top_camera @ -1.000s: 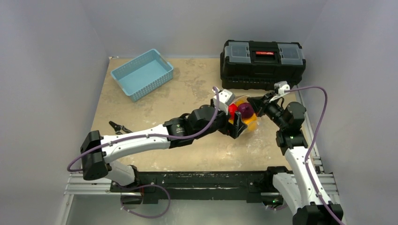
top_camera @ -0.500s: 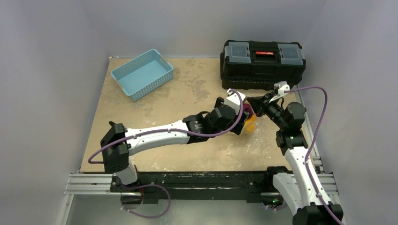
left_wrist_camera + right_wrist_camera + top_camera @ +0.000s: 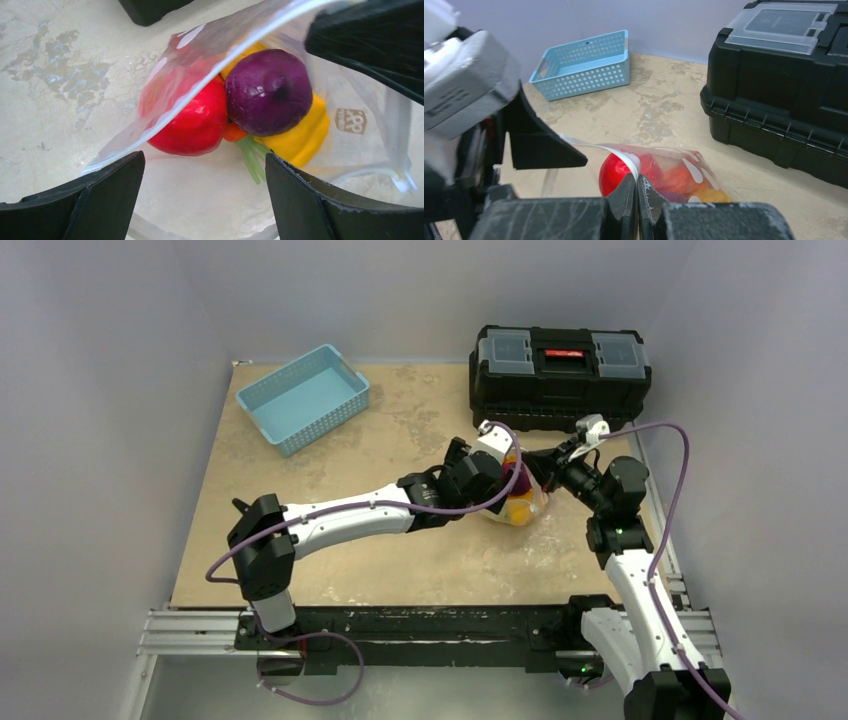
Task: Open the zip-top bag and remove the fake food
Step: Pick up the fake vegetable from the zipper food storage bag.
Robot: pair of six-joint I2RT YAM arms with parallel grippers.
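From above, the zip-top bag point(image 3: 524, 508) is mostly hidden under the left gripper point(image 3: 503, 478); it lies on the table point(image 3: 350, 560) just in front of the black toolbox point(image 3: 560, 365), well apart from the light-blue basket point(image 3: 303, 397). The left wrist view alone looks through the open mouth at the fake food point(image 3: 250, 115) inside: a red piece point(image 3: 192, 122) touching a purple onion point(image 3: 270, 92), a yellow piece point(image 3: 302, 140) beneath. There the left gripper point(image 3: 202, 167) stands wide open, one finger on each side of the mouth, holding nothing. Only the right wrist view shows the right gripper point(image 3: 637, 187) pinched shut on the bag's white zip strip, lifting that lip.

Writing: a small square stamp on the bag's plastic in the left wrist view – letters too blurred to read; the toolbox's red label is unreadable too.

A second ago the left gripper sat higher at the bag's near side, red and purple plain from above – now it has swung over the mouth; the bag has kept its place
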